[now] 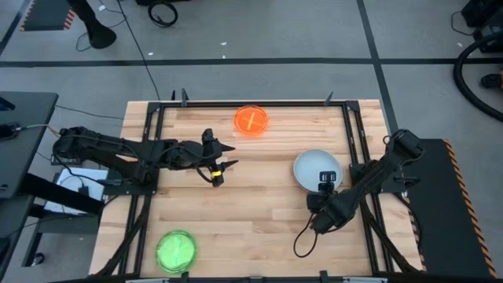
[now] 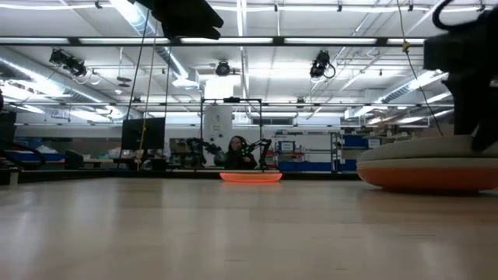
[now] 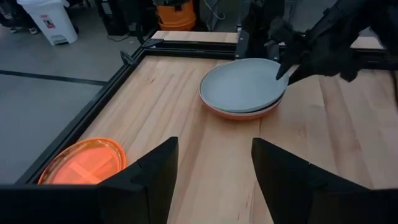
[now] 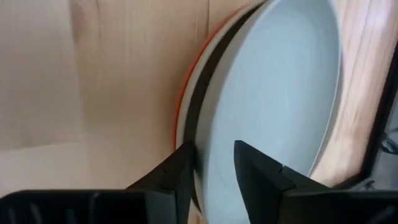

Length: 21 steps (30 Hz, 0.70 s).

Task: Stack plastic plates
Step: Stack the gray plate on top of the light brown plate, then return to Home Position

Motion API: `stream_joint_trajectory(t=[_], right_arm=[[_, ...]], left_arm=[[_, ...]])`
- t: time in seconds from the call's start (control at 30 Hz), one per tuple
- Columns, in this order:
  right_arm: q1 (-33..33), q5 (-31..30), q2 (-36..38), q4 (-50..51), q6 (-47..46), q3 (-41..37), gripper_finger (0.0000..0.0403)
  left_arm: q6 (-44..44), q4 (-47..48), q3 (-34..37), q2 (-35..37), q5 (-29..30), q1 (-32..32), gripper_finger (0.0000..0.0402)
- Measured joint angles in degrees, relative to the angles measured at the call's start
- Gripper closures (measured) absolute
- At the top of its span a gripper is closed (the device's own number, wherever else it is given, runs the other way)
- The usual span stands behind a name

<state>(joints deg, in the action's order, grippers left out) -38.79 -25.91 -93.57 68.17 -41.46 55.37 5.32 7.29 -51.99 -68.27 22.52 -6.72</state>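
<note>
The pale blue plate (image 1: 316,168) sits atop the off-white plate (image 4: 200,106) and rust plate (image 3: 239,114) at the surface's (image 1: 259,212) right side. The right gripper (image 1: 324,185) has its jaws straddling the blue plate's rim, slightly parted. The left gripper (image 1: 217,168) hovers mid-surface, jaws released, between the neon orange plates (image 1: 251,120) at the far edge and the neon green plates (image 1: 176,250) at the near-left corner.

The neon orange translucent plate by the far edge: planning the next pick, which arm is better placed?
Left, probably. The left gripper hovers open near the neon orange translucent plate, while the right gripper is at the pale blue plate.
</note>
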Motion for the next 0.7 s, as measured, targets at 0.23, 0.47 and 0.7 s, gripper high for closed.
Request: stream_joint_trajectory(t=[0.23,0.47,0.7], right_arm=[[-0.06,0.00,7.51,0.16,-0.78,0.88,0.0266],[0.05,-2.41,9.60,-2.03,-2.49,-1.83,0.0267],[0.75,-2.74,10.09,-6.12,-0.65,-2.77,0.0268]], left_arm=[[0.41,0.00,-0.02,0.00,0.00,0.00,0.0192],[0.61,0.00,-0.02,0.00,0.00,-0.02,0.0192],[1.46,-0.25,-0.02,0.00,0.05,-0.71,0.0192]])
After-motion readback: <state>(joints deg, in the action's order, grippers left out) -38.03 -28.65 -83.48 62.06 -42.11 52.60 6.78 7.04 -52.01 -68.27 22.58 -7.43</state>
